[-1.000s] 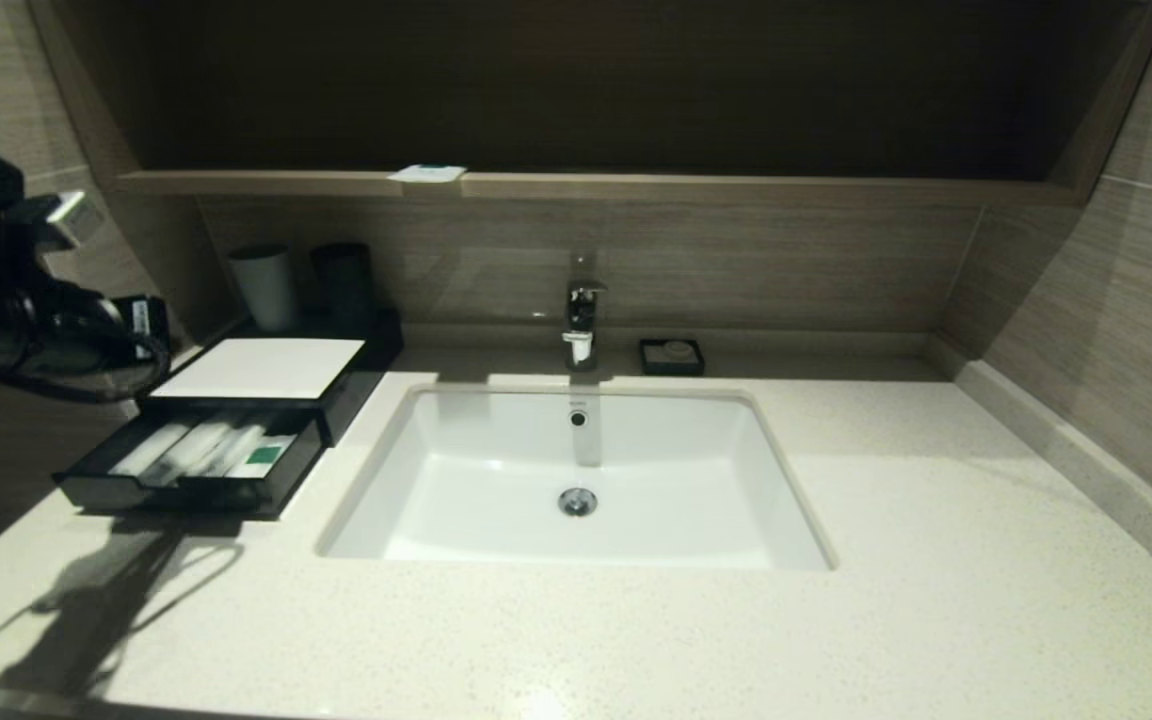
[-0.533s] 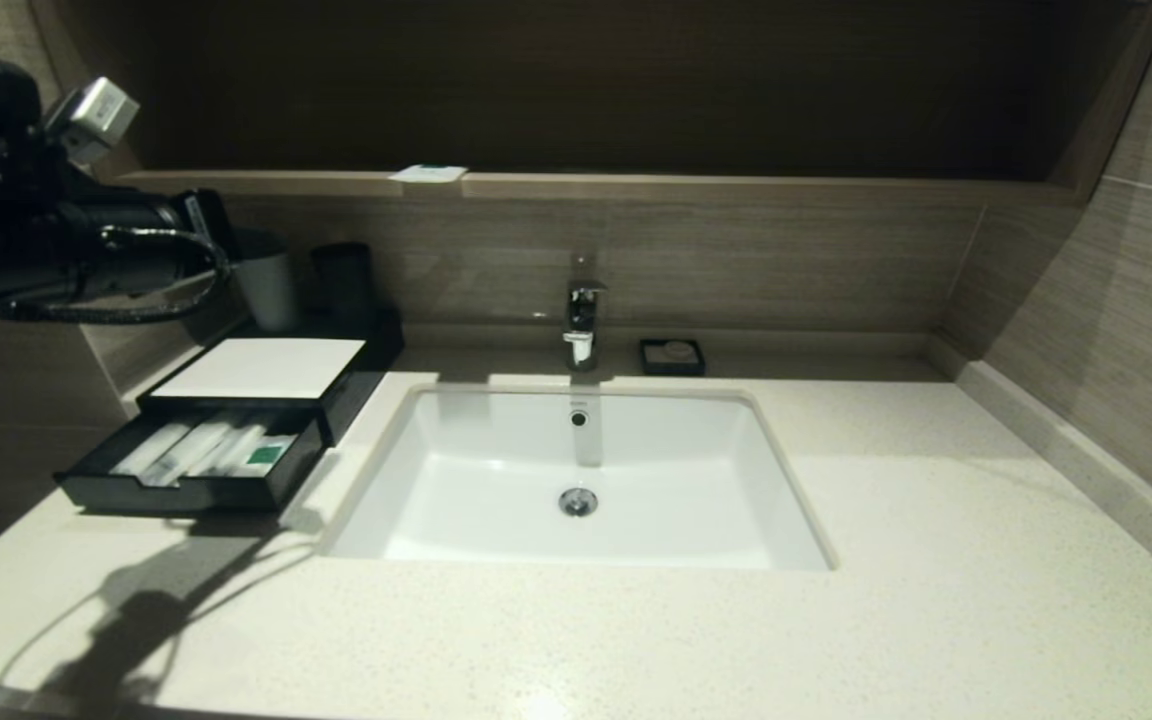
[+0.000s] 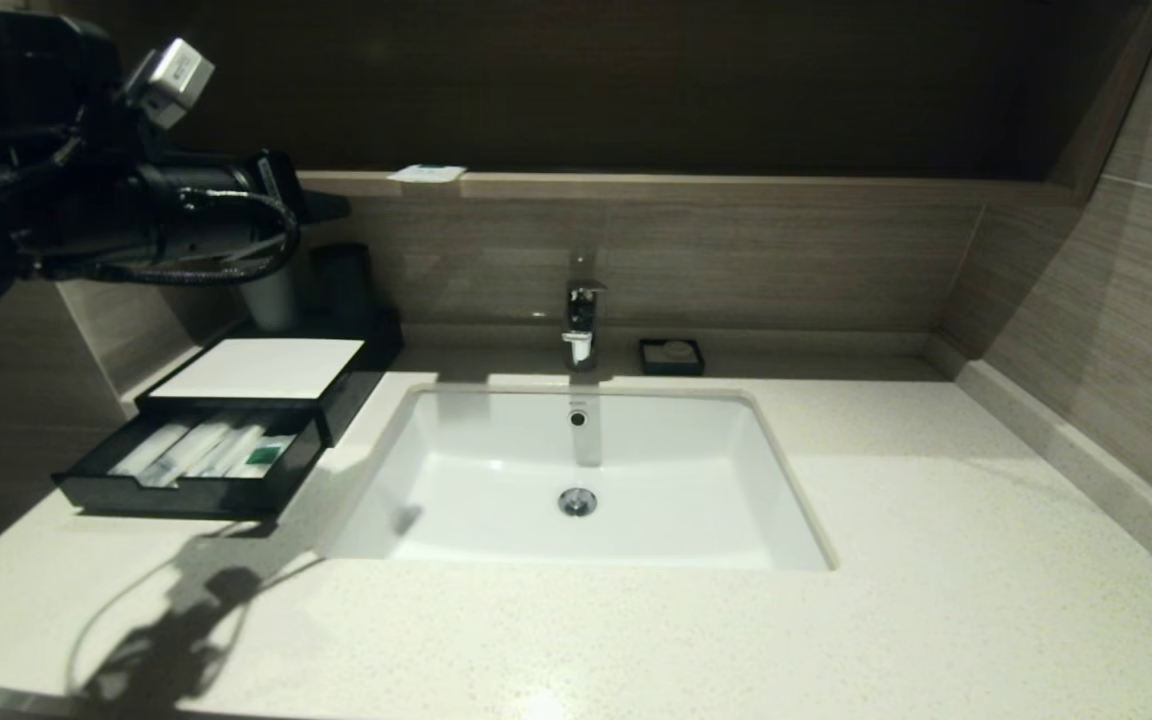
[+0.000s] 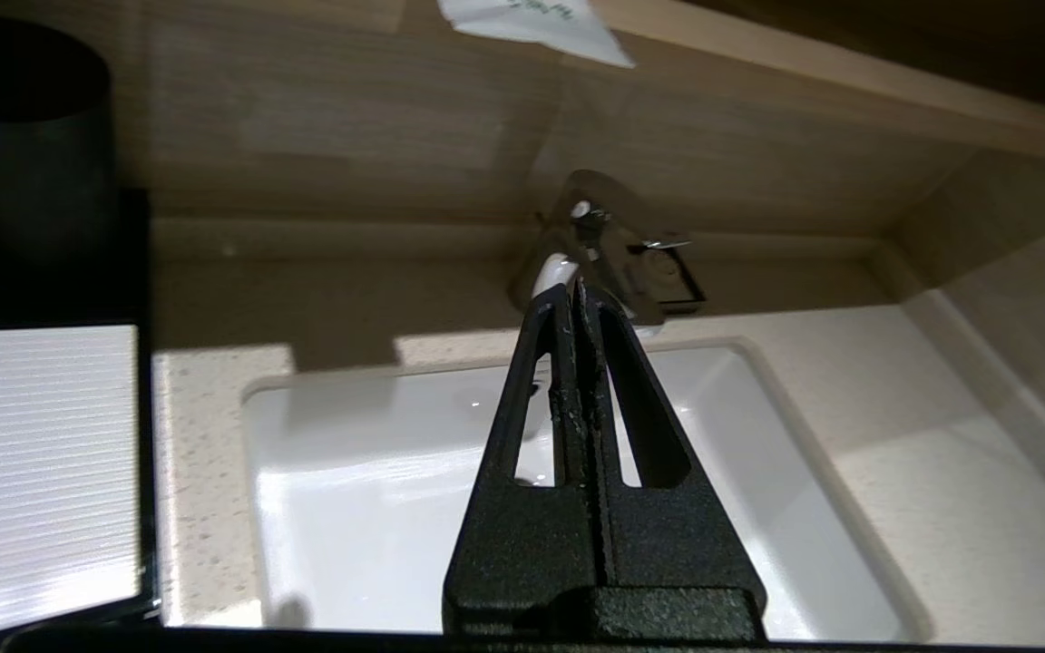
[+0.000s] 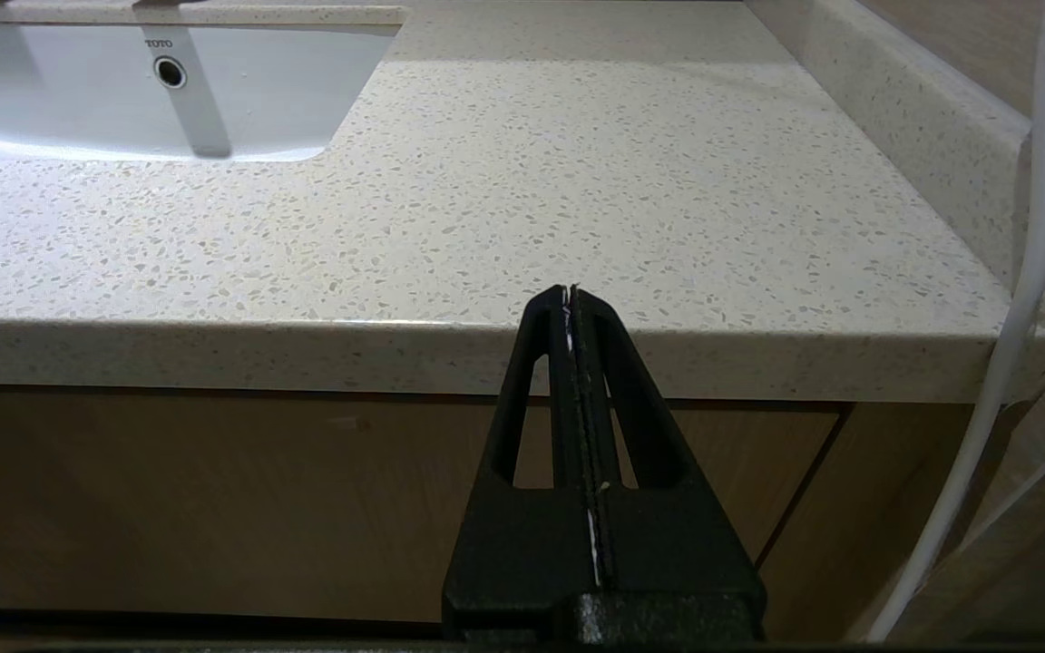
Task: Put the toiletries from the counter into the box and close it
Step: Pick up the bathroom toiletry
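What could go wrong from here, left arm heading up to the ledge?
1. The left gripper is shut; unless it opens before reaching the sachet, it will likely shove the sachet instead of gripping it.
2. The sachet overhangs the ledge edge, so a nudge may drop it toward the sink.
3. The left arm passes just above the white cup and black cup behind the box; a low return to the open drawer could knock them.
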You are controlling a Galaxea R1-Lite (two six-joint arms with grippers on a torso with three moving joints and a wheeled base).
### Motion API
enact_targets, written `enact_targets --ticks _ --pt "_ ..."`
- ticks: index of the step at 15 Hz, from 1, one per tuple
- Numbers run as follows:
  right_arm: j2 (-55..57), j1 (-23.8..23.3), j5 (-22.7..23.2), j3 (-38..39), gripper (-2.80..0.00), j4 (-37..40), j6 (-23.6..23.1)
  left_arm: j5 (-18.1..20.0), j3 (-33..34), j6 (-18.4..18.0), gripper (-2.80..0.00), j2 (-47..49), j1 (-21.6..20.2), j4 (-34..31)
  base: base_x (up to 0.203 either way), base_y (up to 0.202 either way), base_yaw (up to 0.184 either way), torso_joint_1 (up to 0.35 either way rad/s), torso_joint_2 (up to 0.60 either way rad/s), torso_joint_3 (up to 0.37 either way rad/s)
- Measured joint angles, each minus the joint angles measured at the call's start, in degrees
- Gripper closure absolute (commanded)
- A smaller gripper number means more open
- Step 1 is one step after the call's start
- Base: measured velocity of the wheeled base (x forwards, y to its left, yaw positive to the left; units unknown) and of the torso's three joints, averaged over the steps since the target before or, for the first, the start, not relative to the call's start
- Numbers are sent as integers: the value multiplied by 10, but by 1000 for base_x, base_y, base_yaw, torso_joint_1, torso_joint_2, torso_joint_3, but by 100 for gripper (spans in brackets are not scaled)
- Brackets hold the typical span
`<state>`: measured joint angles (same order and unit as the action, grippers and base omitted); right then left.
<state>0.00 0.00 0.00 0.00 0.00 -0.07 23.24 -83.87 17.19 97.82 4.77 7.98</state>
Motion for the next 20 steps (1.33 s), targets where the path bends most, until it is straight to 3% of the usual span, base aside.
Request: enact_targets --ticks 5,14,15,20 --pt "0 0 0 0 0 0 0 11 -90 118 0 33 23 -4 0 0 0 0 0 0" --pt "0 0 0 0 0 0 0 3 -255 406 0 106 38 -88 0 0 0 0 0 0" --pt "0 0 0 0 0 0 0 -2 -262 426 0 113 38 -97 0 0 0 0 0 0" --pt "0 0 0 0 0 0 0 -50 -269 440 0 139 40 -108 0 0 0 0 0 0"
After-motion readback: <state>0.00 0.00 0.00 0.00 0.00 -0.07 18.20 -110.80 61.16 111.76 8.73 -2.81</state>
